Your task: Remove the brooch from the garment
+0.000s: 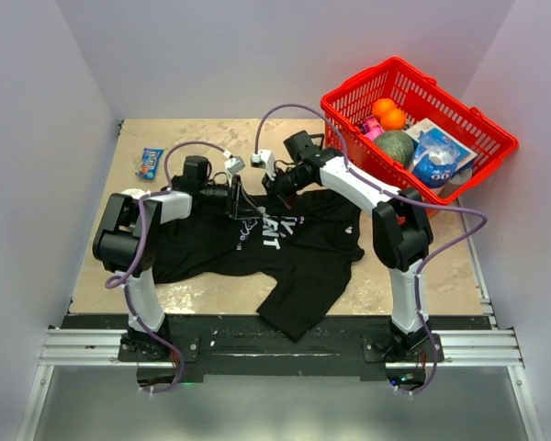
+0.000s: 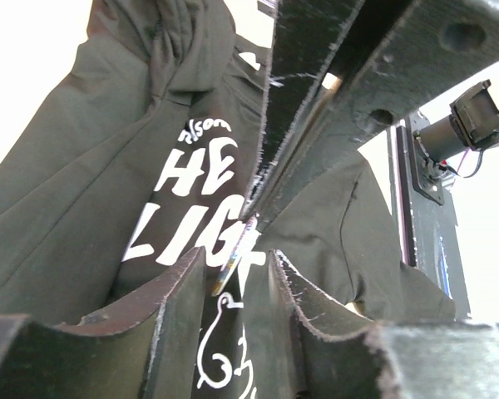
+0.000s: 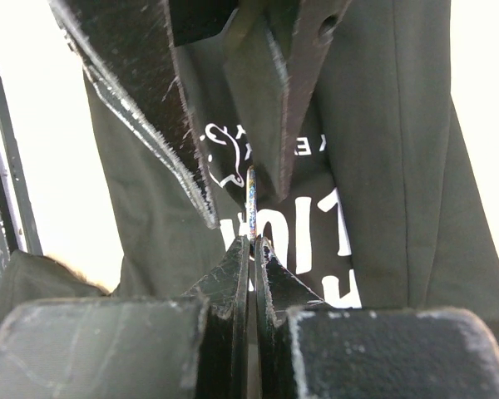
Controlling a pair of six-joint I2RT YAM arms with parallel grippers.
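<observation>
The garment (image 1: 303, 266), a black T-shirt with white lettering (image 2: 195, 179), lies spread across the table. Both grippers meet over its chest print. In the right wrist view the brooch (image 3: 251, 204) shows edge-on as a thin silvery disc, and my right gripper (image 3: 251, 239) is shut on its lower rim. In the left wrist view the brooch (image 2: 233, 258) sits in the mouth of my left gripper (image 2: 238, 253), whose jaws stand apart on either side of it. The right gripper (image 2: 256, 208) reaches in from above. In the top view both grippers hide the brooch.
A red basket (image 1: 482, 129) holding oranges, a green fruit and packets stands at the back right. A blue snack packet (image 1: 151, 163) lies at the back left. Grey walls close in both sides.
</observation>
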